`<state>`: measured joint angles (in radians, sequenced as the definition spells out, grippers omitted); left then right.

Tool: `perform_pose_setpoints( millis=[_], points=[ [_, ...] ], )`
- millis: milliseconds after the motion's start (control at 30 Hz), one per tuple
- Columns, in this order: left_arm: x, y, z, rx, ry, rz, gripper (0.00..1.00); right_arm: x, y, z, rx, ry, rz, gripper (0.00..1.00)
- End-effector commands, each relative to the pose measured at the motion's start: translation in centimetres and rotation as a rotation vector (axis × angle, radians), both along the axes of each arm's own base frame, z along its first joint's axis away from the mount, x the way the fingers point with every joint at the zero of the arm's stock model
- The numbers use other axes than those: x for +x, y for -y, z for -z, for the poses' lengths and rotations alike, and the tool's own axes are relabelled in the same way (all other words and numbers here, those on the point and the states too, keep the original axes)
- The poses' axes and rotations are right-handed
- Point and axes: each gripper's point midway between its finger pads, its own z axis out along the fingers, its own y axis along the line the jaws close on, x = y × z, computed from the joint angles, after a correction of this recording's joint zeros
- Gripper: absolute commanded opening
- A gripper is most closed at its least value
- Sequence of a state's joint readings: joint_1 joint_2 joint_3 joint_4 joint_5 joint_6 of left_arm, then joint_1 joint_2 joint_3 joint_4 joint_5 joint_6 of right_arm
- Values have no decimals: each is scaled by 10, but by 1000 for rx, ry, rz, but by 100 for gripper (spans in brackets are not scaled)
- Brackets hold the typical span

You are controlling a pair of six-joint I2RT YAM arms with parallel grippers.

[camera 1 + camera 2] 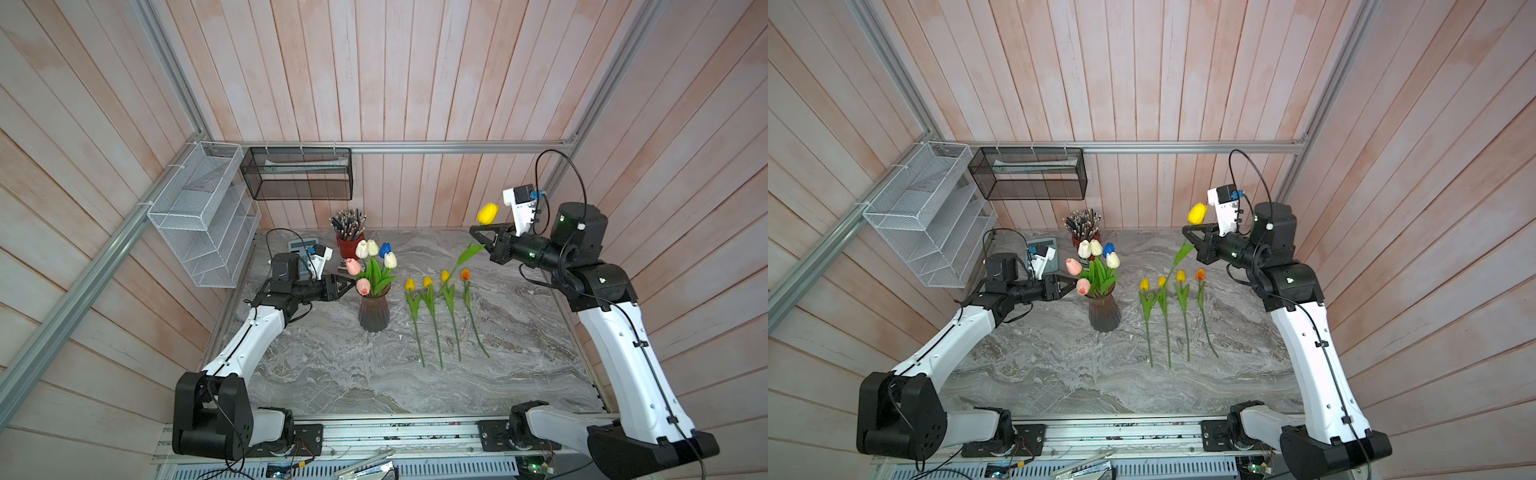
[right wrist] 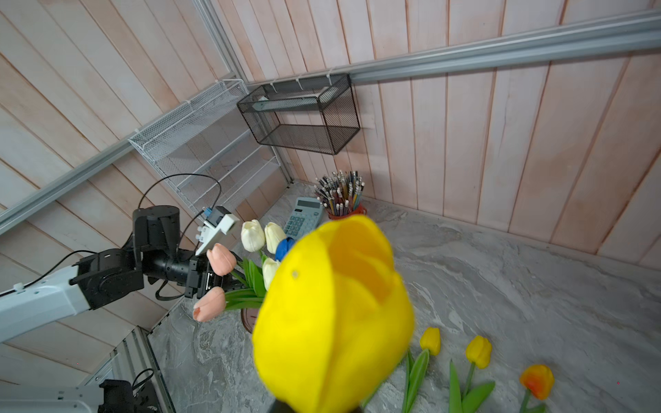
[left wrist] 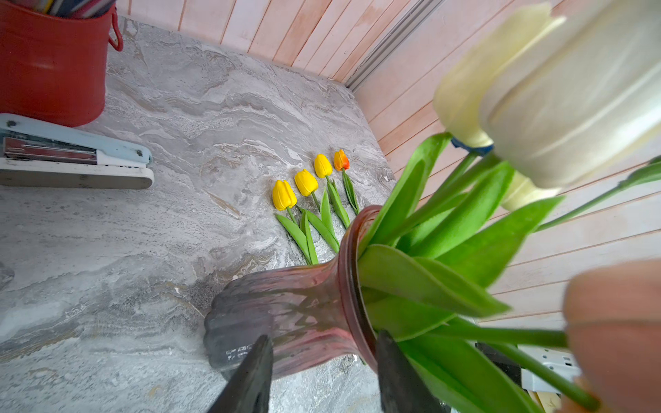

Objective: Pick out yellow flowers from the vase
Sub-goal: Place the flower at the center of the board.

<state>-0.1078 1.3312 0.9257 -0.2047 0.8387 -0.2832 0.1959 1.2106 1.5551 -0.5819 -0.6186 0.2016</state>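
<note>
The dark ribbed vase (image 1: 374, 312) (image 1: 1104, 312) stands mid-table and holds white, pink and blue tulips (image 1: 376, 259). Several yellow flowers (image 1: 427, 281) (image 3: 305, 181), one orange-tinged (image 1: 465, 274), lie side by side to the right of it. My right gripper (image 1: 478, 230) (image 1: 1190, 229) is raised at the back right, shut on the stem of another yellow flower (image 1: 487, 213) just under its head. Its stem and leaf hang down to the left. That head (image 2: 332, 314) fills the right wrist view and hides the fingers. My left gripper (image 1: 352, 286) (image 3: 323, 339) stands open beside the vase neck (image 3: 304, 304), next to a drooping pink tulip (image 1: 363, 286).
A red cup of pencils (image 1: 349, 243), a calculator (image 1: 301, 245) and a stapler (image 3: 71, 161) sit at the back left, behind the left arm. A white wire rack (image 1: 203, 216) and a black mesh basket (image 1: 297, 174) hang on the walls.
</note>
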Motion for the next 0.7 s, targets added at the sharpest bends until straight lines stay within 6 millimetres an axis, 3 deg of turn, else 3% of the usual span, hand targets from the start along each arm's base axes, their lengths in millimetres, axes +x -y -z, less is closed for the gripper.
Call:
perform_pose_setpoints(
  millis=[0,300,467,667],
  points=[
    [-1,-4,-9,37,33,-17,48,6,6,38,3,-147,-16,6],
    [6,-29,-6,156,42,-170,48,45,48,131,-104,-399,63,8],
    [4,-59,-3,312,59,-298,48,65,68,149,-247,-453,115,8],
    [1,-75,-9,330,82,-349,48,80,98,195,-412,-588,234,7]
  ],
)
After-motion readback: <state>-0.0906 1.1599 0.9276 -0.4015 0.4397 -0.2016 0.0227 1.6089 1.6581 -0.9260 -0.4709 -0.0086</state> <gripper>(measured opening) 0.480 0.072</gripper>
